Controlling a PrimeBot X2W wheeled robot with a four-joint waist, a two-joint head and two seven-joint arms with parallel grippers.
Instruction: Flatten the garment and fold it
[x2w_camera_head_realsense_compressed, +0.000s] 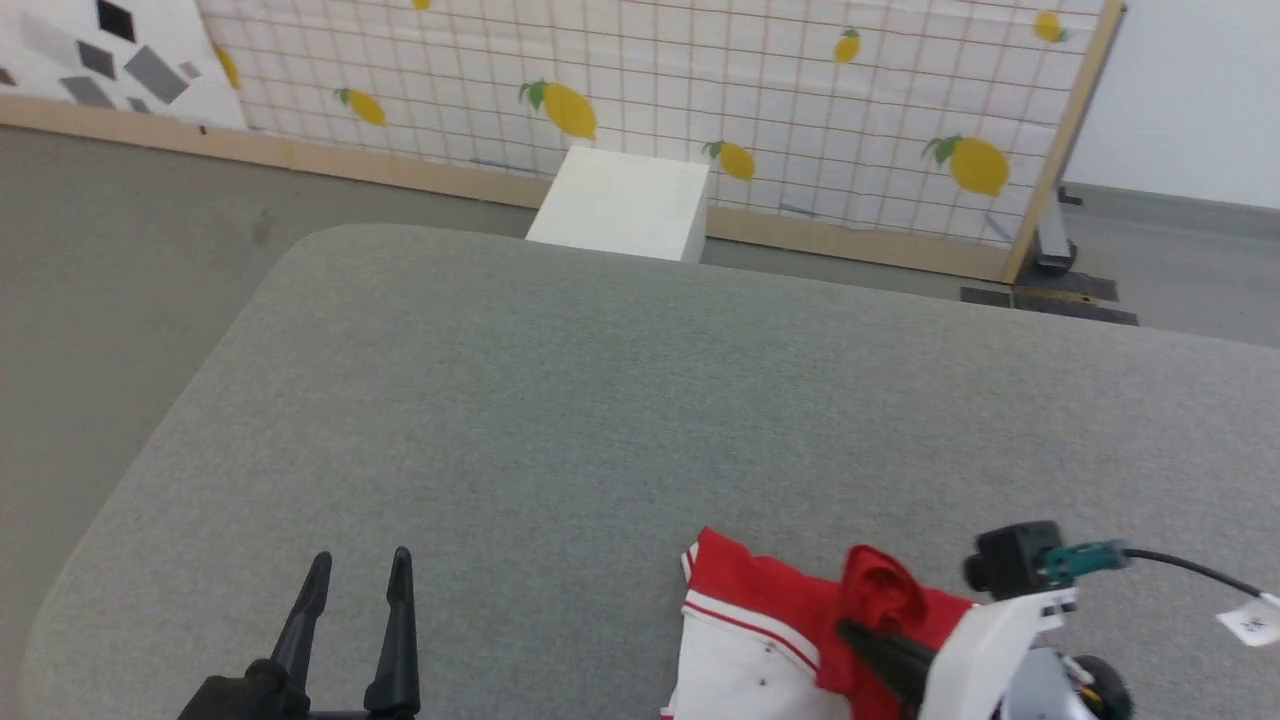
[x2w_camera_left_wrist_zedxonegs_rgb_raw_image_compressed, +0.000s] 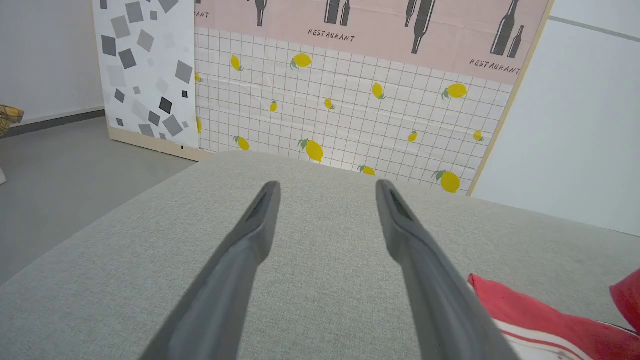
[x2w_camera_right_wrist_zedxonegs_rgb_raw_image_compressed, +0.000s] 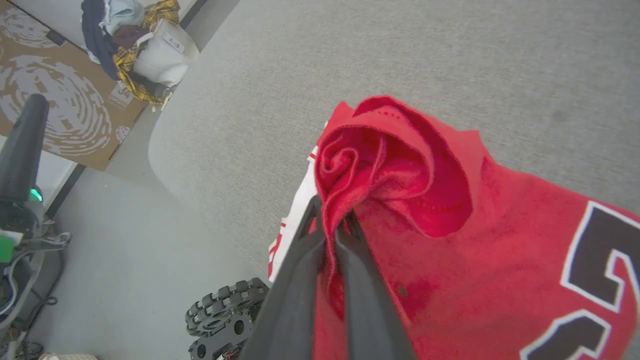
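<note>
Left gripper (x2w_camera_head_realsense_compressed: 360, 562) low at left, fingers spread, nothing between them, over the grey table (x2w_camera_head_realsense_compressed: 560, 400). White box (x2w_camera_head_realsense_compressed: 625, 205) past the table's far edge, with a lemon-print panel (x2w_camera_head_realsense_compressed: 800, 90) behind it. Garment (x2w_camera_head_realsense_compressed: 760, 600) bunched at the table's near edge, right of centre: red body, white sleeve with striped trim. Part of a black white-edged number shows in the right wrist view. Right gripper (x2w_camera_right_wrist_zedxonegs_rgb_raw_image_compressed: 333, 212) pressed together, pinching a raised fold of the red cloth.

We see a grey table (x2w_camera_head_realsense_compressed: 550, 400), white box (x2w_camera_head_realsense_compressed: 625, 205) behind it, lemon panel (x2w_camera_head_realsense_compressed: 650, 60), clothes pile (x2w_camera_right_wrist_zedxonegs_rgb_raw_image_compressed: 125, 30).
</note>
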